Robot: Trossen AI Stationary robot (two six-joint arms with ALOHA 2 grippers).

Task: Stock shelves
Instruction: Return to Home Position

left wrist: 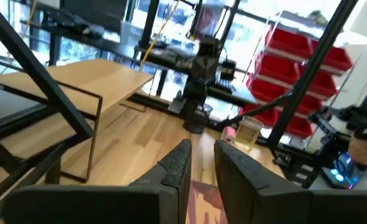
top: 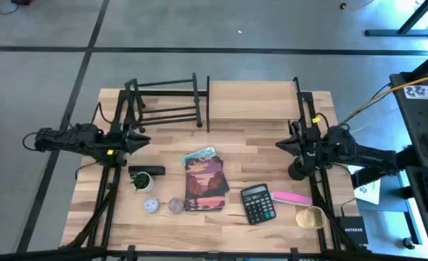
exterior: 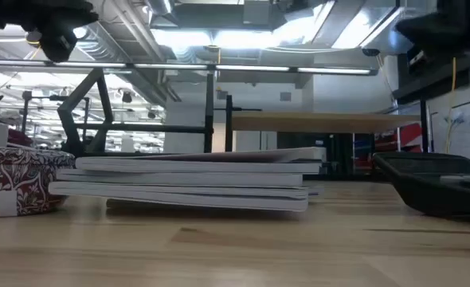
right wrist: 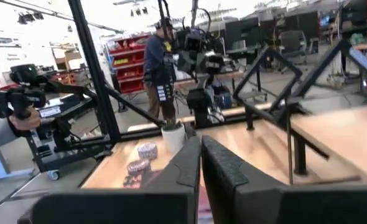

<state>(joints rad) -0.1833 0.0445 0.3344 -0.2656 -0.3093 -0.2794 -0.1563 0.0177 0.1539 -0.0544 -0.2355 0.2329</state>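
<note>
Both arms held level over the table's (top: 250, 148) sides, grippers facing each other.
Left gripper (top: 143, 138) hovers in front of the rack (top: 163, 101), fingers slightly parted, holding nothing. Right gripper (top: 281, 144) hovers in front of the shelf (top: 252, 101), fingers pressed together, empty. Rack and shelf stand side by side at the back edge; books (top: 204, 181) lie stacked mid-table.

In the high view, white letters on the small black box (top: 352, 230) at the right front corner of the table read "NETGEAR". A white label (top: 426, 92) on the dark equipment beyond the right edge carries large dark letters, upside down and not surely readable. The print on the book cover (top: 203, 177) and on the calculator (top: 258, 203) keys is too small to read.
</note>
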